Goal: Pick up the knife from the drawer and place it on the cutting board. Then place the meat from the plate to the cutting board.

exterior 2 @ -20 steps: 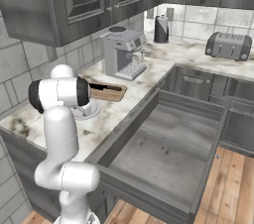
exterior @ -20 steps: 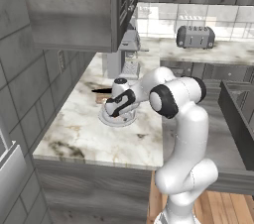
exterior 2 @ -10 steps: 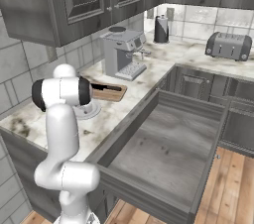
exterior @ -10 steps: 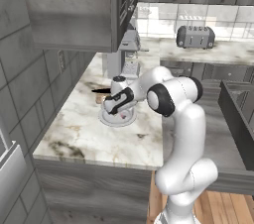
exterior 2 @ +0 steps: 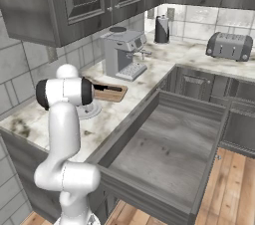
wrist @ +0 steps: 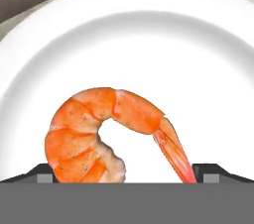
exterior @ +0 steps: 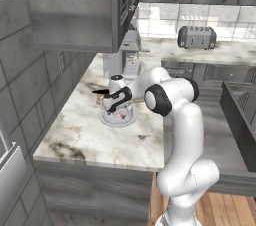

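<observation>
Meat, a curled orange-red piece, is seen lying on the white plate in the hand view, toward 6 o'clock of the plate, with the tail pointing to 5 o'clock. It is bracketed by the gripper, whose jaws are spread wide to either side and are not clamped on it. Knife is seen resting on the cutting board at 1 o'clock of the plate, and the drawer is left pulled open.
</observation>
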